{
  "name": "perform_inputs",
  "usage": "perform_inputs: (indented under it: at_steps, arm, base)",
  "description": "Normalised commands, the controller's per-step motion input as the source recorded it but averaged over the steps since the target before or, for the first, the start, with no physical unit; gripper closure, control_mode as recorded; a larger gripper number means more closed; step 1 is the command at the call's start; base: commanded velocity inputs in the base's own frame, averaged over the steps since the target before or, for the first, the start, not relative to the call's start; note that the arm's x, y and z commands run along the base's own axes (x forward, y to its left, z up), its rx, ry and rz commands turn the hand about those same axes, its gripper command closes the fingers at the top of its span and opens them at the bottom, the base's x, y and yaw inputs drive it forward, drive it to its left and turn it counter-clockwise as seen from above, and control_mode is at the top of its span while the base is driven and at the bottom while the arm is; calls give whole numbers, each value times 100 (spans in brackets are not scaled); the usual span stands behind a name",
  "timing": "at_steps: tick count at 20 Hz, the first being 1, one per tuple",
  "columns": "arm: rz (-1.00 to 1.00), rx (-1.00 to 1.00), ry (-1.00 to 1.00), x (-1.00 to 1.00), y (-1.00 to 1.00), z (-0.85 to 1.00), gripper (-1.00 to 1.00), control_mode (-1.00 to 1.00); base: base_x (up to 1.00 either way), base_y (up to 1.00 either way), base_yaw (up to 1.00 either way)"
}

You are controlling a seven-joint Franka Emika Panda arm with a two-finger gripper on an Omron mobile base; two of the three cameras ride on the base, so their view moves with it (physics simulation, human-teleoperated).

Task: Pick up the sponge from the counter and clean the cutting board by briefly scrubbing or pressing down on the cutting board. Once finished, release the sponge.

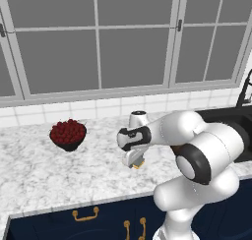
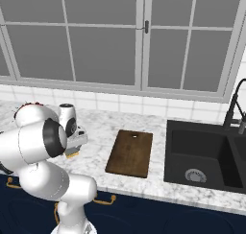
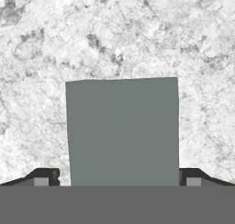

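While gripped — sponge (image 3: 122,131) grey-topped.

A wide window (image 1: 98,40) with pale grey frames and grey panes fills the wall from 9 to 3 o'clock, its latch (image 2: 146,27) near 12 in the right base view. Below it runs a band of white tiles (image 1: 59,111). At 3 o'clock in that view a black sink (image 2: 202,154) sits under a dark faucet (image 2: 235,106). Navy cabinets (image 1: 98,219) with gold handles (image 1: 85,215) line the 6 o'clock edge. A dark bowl of red fruit (image 1: 68,134) stands at 9 in the left base view.
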Motion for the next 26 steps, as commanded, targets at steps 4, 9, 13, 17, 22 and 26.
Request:
perform_inputs:
  at_steps: [4,9,13,17,22,26]
  arm:
    - [0,2,0,4,0,1,100,-100]
    - [0,0,1,6,1,-1,100,-100]
    - [0,0,0,0,0,0,100,-100]
    - [0,3,-1,0,-6,20,100,-100]
    - [-16,0,12,0,-71,57,100,-100]
    - [-23,0,11,1,-93,2,100,-100]
  base:
    - [0,0,0]
    - [0,0,0]
    - [0,0,0]
    - [0,0,0]
    - [0,0,0]
    - [0,0,0]
